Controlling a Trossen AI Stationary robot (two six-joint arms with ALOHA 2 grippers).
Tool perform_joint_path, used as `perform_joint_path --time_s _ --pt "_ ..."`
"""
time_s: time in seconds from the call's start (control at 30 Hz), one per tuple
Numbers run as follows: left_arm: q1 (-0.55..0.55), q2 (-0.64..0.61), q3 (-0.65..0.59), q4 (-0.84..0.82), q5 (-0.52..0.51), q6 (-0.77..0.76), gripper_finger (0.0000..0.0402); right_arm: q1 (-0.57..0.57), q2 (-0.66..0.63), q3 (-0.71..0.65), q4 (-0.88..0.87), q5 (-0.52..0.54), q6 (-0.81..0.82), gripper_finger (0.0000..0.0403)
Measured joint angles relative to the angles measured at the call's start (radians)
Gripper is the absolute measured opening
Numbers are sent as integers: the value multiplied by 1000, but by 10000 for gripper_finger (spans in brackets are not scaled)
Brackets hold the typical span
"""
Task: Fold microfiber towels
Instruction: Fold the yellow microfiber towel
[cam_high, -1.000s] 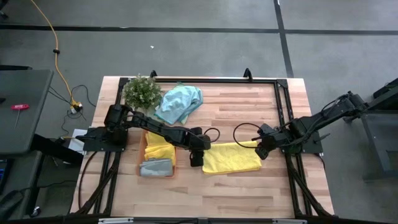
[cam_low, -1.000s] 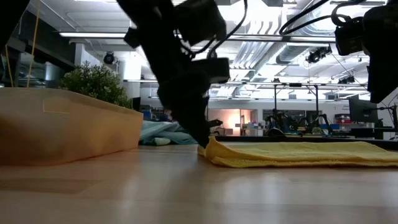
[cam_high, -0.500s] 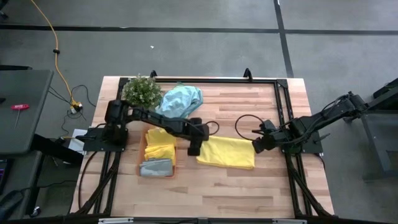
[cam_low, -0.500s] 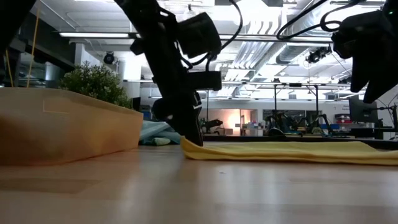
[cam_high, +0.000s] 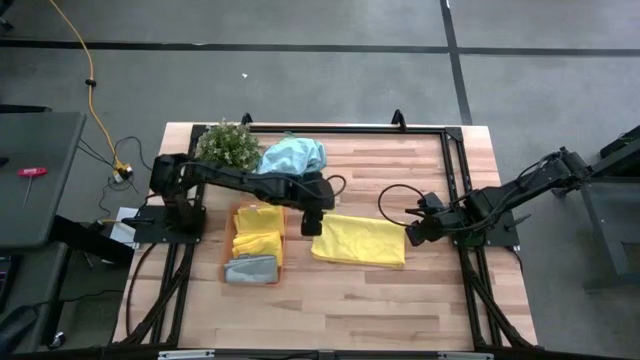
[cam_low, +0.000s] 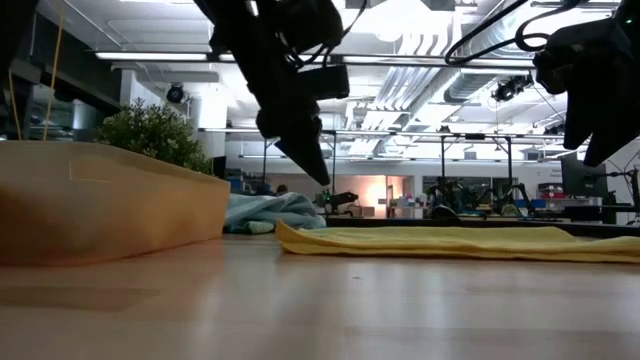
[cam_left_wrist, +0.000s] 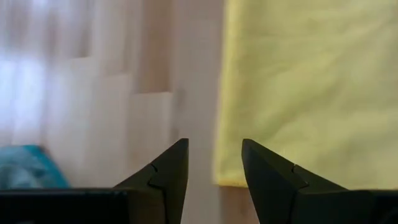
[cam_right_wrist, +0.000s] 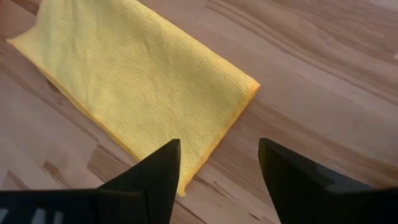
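High view: folded yellow towel lay flat mid-counter, a rectangle between the two hands. Left hand hung at the towel's left edge, above it; low view showed its fingers clear of the cloth, pointing down. Left wrist view: fingers parted, nothing between them, towel edge just ahead. Right hand sat just beside the towel's right edge, off the cloth. Right wrist view: fingers spread wide, empty, towel corner in front.

Other towels:
- blue-teal towel crumpled at the back of the counter, next to the plant
- second yellow towel and a grey towel lay in the orange tray, left of the folded one; grey one nearer the front edge

Obstructions: the left arm ran across from the counter's left side, passing over the gap between plant and tray and partly over the teal towel's front edge. Black cable loop from the right arm hung in the air just behind the folded towel's right end. Black frame rails bordered the counter. Low view: tray wall filled the left foreground, blocking its contents.

No readable labels or writing anywhere.
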Motion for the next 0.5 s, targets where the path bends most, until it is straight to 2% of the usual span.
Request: perform_joint_path --time_s 0.07,0.27,0.4,0.5 --pt "25 0 0 -8 25 -5 138 0 0 0 0 0 0 209" --pt "95 67 -8 -24 222 -79 138 0 0 0 1 0 0 209" --pt "109 100 -7 -23 285 -80 138 0 0 0 2 0 -1 209" --pt "106 122 -7 -17 291 -77 138 0 0 0 1 0 -4 209"
